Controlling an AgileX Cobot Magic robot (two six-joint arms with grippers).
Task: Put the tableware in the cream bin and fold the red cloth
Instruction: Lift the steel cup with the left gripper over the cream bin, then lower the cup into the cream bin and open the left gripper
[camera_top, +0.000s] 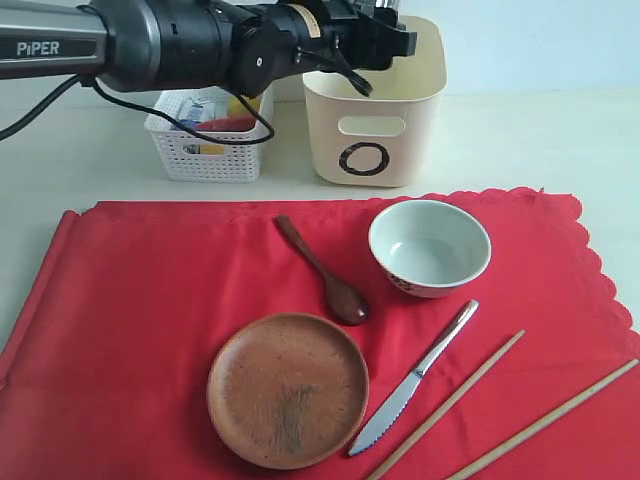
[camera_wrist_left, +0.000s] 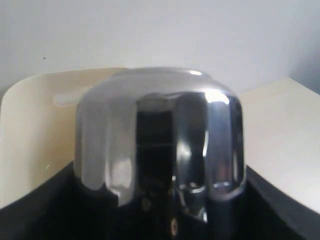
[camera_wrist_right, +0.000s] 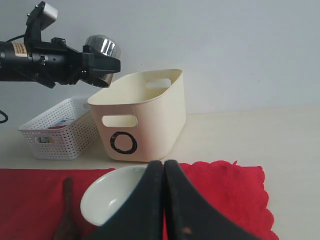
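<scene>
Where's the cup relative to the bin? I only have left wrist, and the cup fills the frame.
Observer: Left gripper holds the steel cup above the cream bin rim, not inside yet.
Operator: What's on the cloth?
Observer: On the red cloth: wooden spoon, bowl, brown plate, serrated knife, two chopsticks.
Operator: Right gripper?
Observer: Right gripper is shut, nothing in it, raised well above the table.

Table (camera_top: 560, 140): pale surface.
Red cloth (camera_top: 150, 300): spread flat, 6 o'clock.
Cream bin (camera_top: 375, 110): 12 o'clock.
White lattice basket (camera_top: 210, 155): 11 o'clock.
</scene>
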